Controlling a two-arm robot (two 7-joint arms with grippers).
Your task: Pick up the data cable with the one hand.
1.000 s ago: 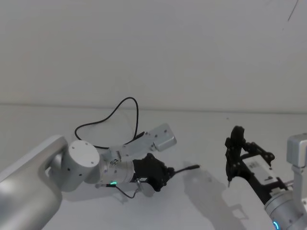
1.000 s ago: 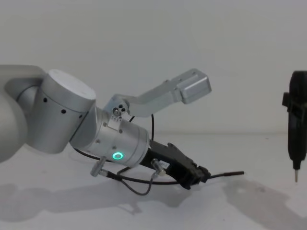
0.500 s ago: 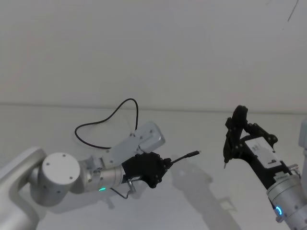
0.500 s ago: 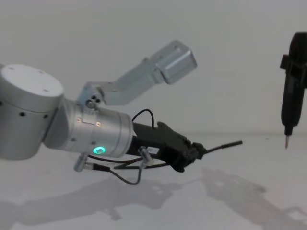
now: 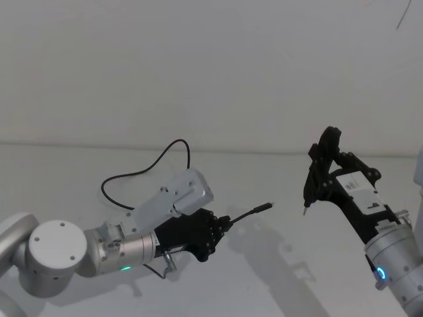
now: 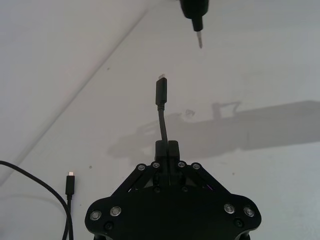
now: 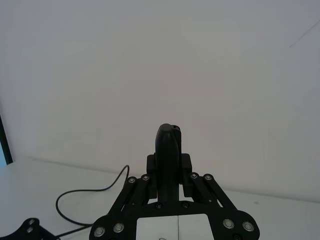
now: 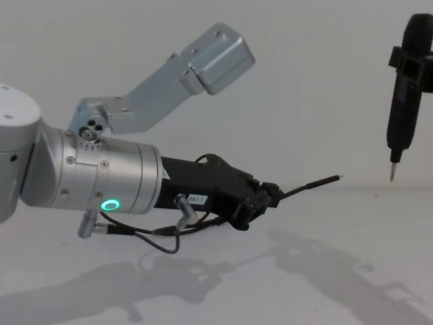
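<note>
My left gripper [image 5: 221, 223] is shut on the data cable [image 5: 256, 211] just behind one slim plug. That plug sticks out forward, clear of the table, toward my right arm. From the side, the left gripper [image 8: 270, 194] hangs above the table with the cable [image 8: 312, 183] angled up. The left wrist view has the held plug [image 6: 161, 93] ahead of the fingers [image 6: 173, 149] and the other plug [image 6: 70, 183] lying on the table. The cable's remaining length curls in a loop [image 5: 177, 142] behind the left arm. My right gripper [image 5: 322, 173] stands raised at the right.
The right gripper is shut on a slim black tool [image 8: 403, 88] with a pointed metal tip [image 5: 305, 210], held upright a short way from the plug. A short grey wire [image 8: 128, 231] hangs under my left wrist. The white table [image 5: 277, 277] meets a plain white wall.
The left arm has lifted with the cable, raising the plug end off the table. The right gripper and its tool have risen and shifted slightly toward the plug.
</note>
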